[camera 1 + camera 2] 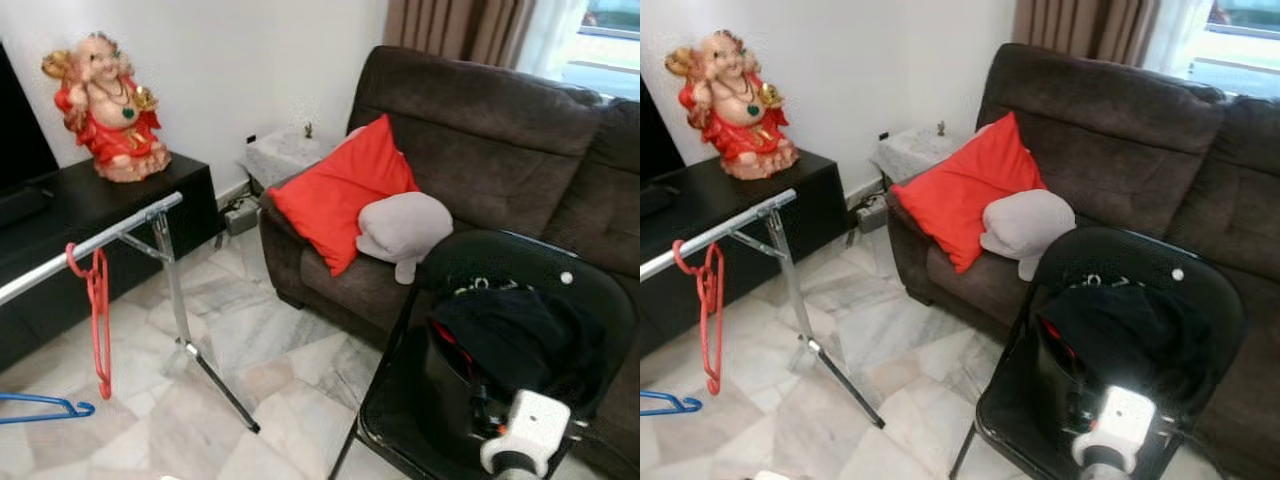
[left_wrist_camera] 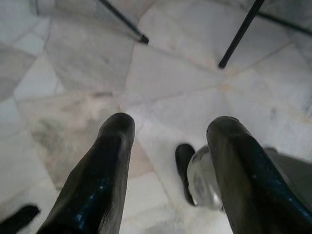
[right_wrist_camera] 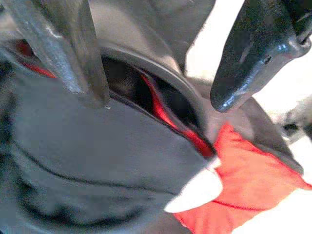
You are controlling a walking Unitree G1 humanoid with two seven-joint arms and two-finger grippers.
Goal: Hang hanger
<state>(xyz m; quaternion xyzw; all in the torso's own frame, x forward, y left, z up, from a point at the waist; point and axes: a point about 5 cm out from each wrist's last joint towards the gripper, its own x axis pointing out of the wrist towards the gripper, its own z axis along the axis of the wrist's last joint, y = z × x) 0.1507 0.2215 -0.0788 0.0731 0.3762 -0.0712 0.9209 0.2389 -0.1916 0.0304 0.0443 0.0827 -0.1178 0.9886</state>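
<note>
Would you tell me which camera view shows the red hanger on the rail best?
The left eye view: the red hanger hangs whole from the rail, clear of the picture's edge. The right eye view shows it too, nearer the edge.

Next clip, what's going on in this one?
The robot stands in a living room by a black folding chair piled with dark clothing. Its right end effector, fingers open, hovers over that pile, where a strip of red cloth peeks out. A red plastic hanger already hangs on the silver metal clothes rail. The left end effector is open and empty, pointing at the marble floor.
</note>
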